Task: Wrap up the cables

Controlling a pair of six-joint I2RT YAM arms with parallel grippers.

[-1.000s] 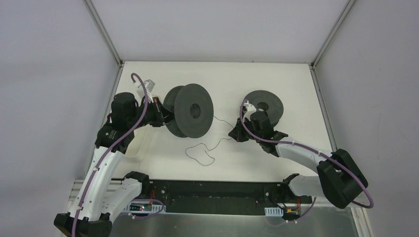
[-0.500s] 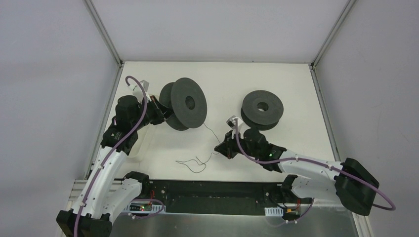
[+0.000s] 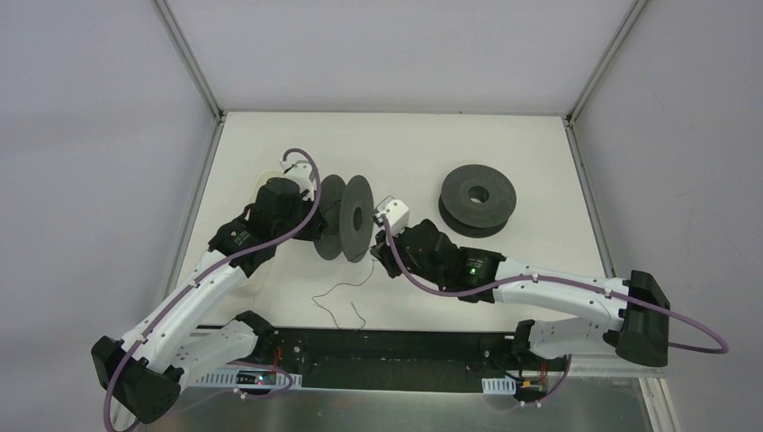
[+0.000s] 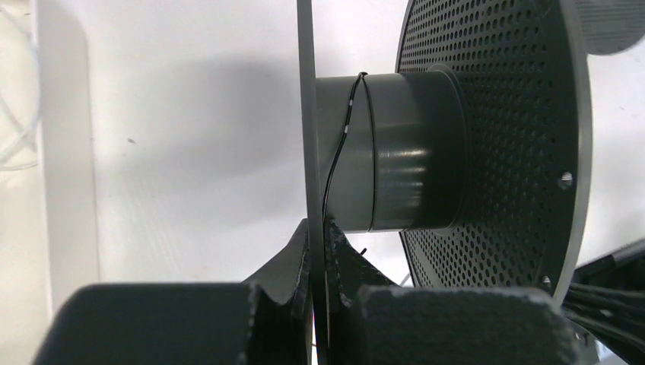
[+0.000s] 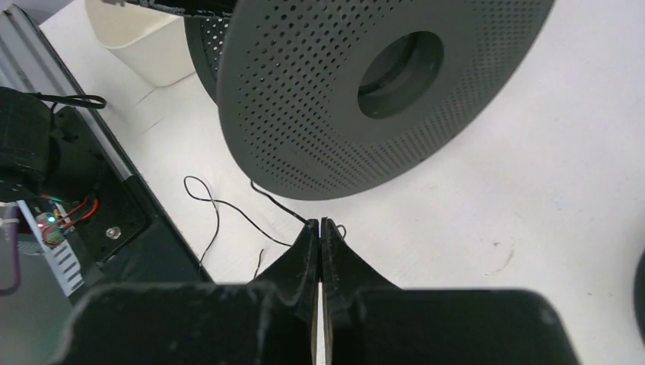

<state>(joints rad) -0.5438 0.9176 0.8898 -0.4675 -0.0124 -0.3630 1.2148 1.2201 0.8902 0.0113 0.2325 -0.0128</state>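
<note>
A dark perforated spool [image 3: 346,218] stands on edge, held up off the table. My left gripper [image 3: 317,225] is shut on its thin left flange [image 4: 306,152], which runs straight down between the fingertips [image 4: 298,247]. One turn of the thin dark cable [image 4: 351,114] crosses the grey hub [image 4: 395,152]. My right gripper [image 5: 320,225] sits just below the spool's right flange [image 5: 342,91] and is shut on the cable at its tips. From there the cable [image 5: 228,209] trails in loose curls over the table [image 3: 335,295].
A second dark spool [image 3: 478,200] lies flat at the back right. A white bin [image 5: 144,38] stands to the left of the held spool, near the left arm. The black base plate [image 3: 387,349] runs along the near table edge, close to the loose cable end.
The left arm has lowered the spool and turned it a little. The right gripper has moved left and up to the spool with the cable, dragging the loose curls nearer the front edge.
</note>
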